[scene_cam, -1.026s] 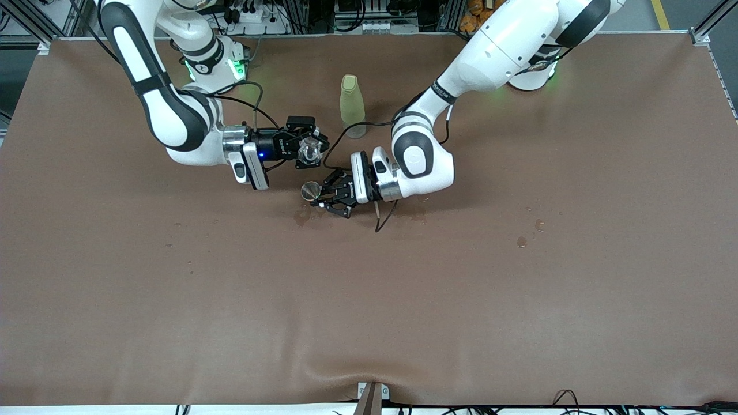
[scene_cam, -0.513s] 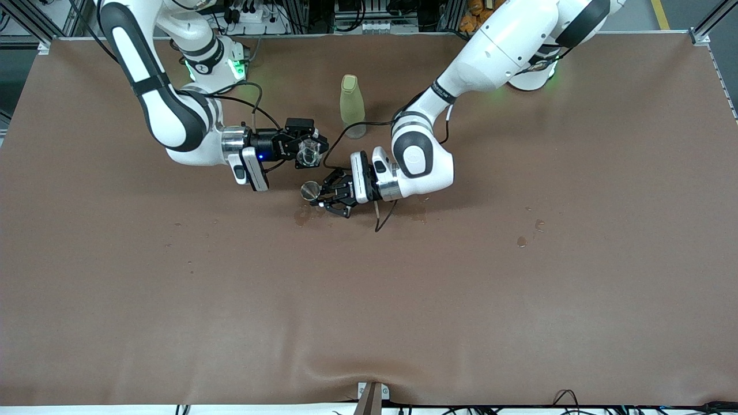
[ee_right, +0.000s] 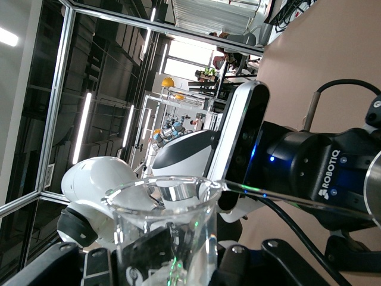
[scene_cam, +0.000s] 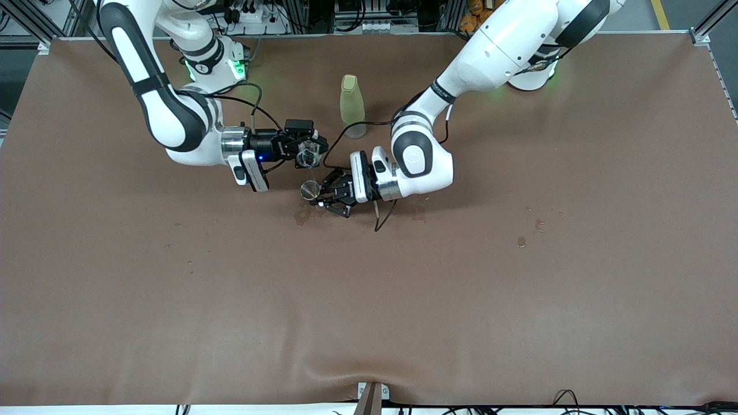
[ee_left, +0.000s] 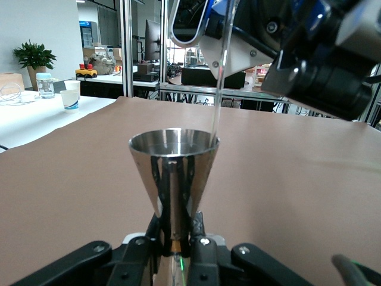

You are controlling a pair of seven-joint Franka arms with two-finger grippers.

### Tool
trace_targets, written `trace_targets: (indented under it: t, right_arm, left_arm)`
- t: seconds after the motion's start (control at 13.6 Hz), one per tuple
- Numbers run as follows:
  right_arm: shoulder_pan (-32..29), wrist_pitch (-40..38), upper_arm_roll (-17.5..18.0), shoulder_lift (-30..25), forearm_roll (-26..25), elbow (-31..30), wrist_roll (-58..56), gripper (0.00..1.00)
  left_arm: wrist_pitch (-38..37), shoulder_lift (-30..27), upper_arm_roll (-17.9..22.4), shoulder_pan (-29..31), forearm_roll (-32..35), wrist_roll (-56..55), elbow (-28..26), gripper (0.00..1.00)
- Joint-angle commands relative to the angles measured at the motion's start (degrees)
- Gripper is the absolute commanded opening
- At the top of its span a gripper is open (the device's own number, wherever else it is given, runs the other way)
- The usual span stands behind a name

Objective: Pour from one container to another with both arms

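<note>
1 glass cup (scene_cam: pixel 307 152), 1 jigger (scene_cam: pixel 311 189), 1 bottle (scene_cam: pixel 352 106)

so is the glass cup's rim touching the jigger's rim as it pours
Apart. The left wrist view shows only a thin stream falling into the jigger, open background above its rim; the glass cup is higher, in the right gripper.

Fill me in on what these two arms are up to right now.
They are pouring. The right gripper is shut on a clear glass cup, tipped over the steel jigger that the left gripper is shut on and holds upright above the table. In the left wrist view a thin clear stream falls to the jigger's rim. A yellow-green bottle stands untouched, farther from the front camera than both grippers. A few wet spots mark the table under the jigger.
</note>
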Motion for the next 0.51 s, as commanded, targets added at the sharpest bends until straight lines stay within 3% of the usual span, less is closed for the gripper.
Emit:
trace_targets:
  t: [0.0, 0.44]
  right_arm:
    - [-0.64, 0.39, 0.36, -2.35, 1.83, -1.57, 1.2, 0.0]
    - [-0.82, 0.39, 0.36, -2.35, 2.36, -1.57, 4.01, 0.0]
  left_arm:
    - [0.68, -0.23, -0.22, -0.15, -1.94, 1.02, 0.0, 0.0]
    - [0.68, -0.22, -0.22, -0.15, -1.94, 1.02, 0.0, 0.0]
